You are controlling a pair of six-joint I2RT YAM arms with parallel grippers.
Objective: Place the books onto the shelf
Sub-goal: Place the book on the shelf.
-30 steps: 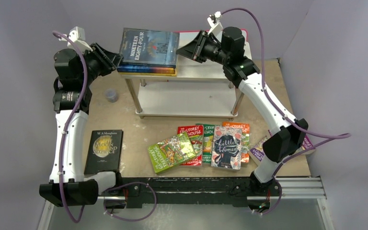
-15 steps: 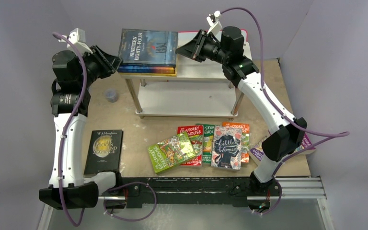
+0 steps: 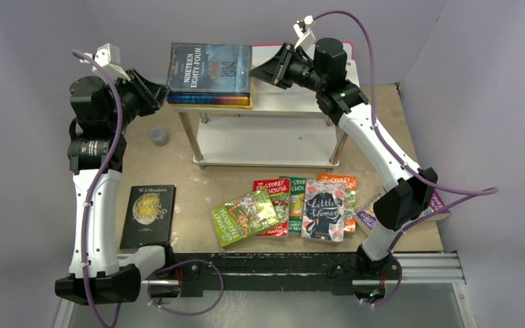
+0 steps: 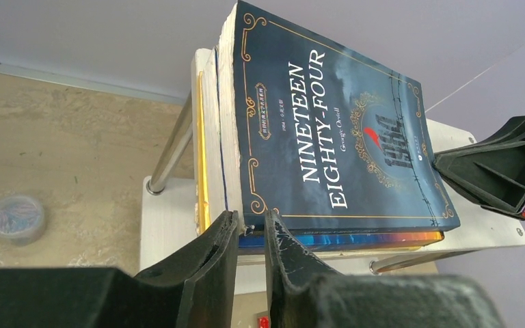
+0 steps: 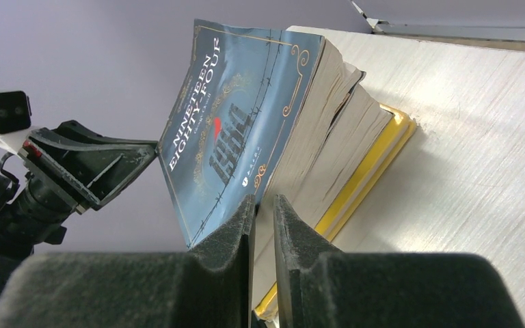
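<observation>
Over the last second the left hand point(image 4: 251, 220) has drawn its fingers in from a wider gap and its arm has shifted slightly to the left. The stack on the shelf's top board has slid a touch leftward with it. Both hands now look closed to a thin slit, with nothing in the gap that I can see. The left one sits at the stack's left near corner. The right hand point(image 5: 263, 201) is against the page edges on the opposite side, where the cover of Nineteen Eighty-Four point(image 3: 210, 67) lifts slightly. I read this as squaring up the pile rather than carrying anything, so no new book has gone up.

My count is three books on the shelf's top board: Nineteen Eighty-Four on top, a middle book of which I see little more than edges, and a yellow one point(image 5: 376, 147) at the bottom. The shelf's lower board holds none.

Eight books lie on the table point(image 3: 198, 184):
- Black Moon and Sixpence point(image 3: 149, 215), front-left of the shelf.
- In front of the shelf, a tilted green book point(image 3: 243, 217), a red one point(image 3: 273, 188), a second green one point(image 3: 296, 195) and an orange one point(image 3: 338, 183).
- Little Women point(image 3: 322, 210), lying across that group.
- Two purple ones point(image 3: 368, 217), half hidden by the right arm.

One small grey round thing point(image 3: 158, 136) sits left of the shelf.
</observation>
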